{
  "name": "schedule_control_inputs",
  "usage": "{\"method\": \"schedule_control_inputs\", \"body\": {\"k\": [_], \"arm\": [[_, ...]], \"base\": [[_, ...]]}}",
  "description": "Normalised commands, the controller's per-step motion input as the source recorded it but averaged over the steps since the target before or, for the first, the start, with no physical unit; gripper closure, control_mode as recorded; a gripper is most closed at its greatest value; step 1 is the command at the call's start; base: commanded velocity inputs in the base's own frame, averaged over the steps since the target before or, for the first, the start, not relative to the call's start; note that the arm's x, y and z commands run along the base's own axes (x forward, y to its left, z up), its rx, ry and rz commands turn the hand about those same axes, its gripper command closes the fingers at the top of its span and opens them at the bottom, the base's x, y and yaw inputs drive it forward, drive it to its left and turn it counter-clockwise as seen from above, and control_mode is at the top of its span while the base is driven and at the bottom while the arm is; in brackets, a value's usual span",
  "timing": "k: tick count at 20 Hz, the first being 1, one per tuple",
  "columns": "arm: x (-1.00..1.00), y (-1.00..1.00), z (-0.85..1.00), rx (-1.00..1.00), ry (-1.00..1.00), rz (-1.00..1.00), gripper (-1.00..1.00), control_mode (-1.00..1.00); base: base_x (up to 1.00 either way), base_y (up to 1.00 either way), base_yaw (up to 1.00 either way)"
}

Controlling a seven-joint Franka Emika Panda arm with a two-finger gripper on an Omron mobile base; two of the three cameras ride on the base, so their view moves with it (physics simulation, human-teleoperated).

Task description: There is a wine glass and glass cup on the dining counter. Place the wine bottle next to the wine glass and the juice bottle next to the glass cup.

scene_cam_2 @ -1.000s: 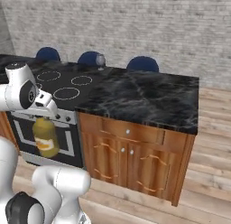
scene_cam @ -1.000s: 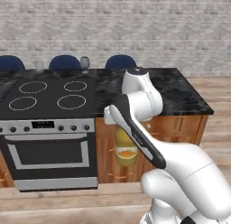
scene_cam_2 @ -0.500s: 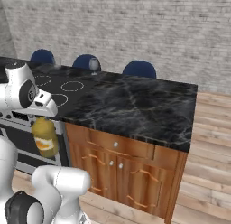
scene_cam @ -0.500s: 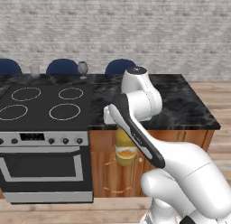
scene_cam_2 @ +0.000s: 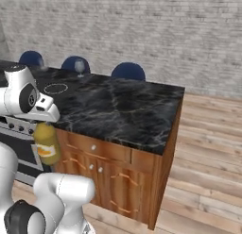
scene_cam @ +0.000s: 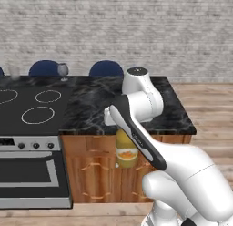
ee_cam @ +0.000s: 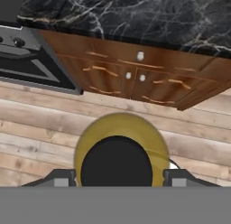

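A: Where's the stubby yellow-orange juice bottle (scene_cam: 126, 149) with the black cap?

B: Hanging from the pincer (ee_cam: 118, 178), whose fingers are clamped on either side of the cap, low in front of the wooden cabinet doors (ee_cam: 135, 78), below the edge of the black white-veined marble table (scene_cam_2: 127, 110).

A: What changed?

B: The whole view has slid along the table since a second ago, so the base is driving; the bottle stays gripped. The stemmed clear wine glass (scene_cam: 63, 70) and small greyish translucent glass cup (scene_cam: 14, 71) stand at the far edge, so I'd judge delivery not yet begun.
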Motion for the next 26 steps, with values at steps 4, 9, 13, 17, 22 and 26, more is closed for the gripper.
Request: {"method": "schedule_control_inputs", "body": {"k": [4,9,13,17,22,26], "arm": [[0.0,0.0,0.0,0.0,0.0,0.0,1.0,1.0],[0.0,0.0,0.0,0.0,0.0,0.0,1.0,1.0],[0.0,0.0,0.0,0.0,0.0,0.0,1.0,1.0],[0.0,0.0,0.0,0.0,0.0,0.0,1.0,1.0],[0.0,0.0,0.0,0.0,0.0,0.0,1.0,1.0],[0.0,0.0,0.0,0.0,0.0,0.0,1.0,1.0]], "base": [[0.15,-0.74,0.0],[0.15,-0.74,0.0],[0.15,-0.74,0.0],[0.14,-0.73,0.0],[0.15,-0.73,0.0],[0.15,-0.72,0.0]]}}
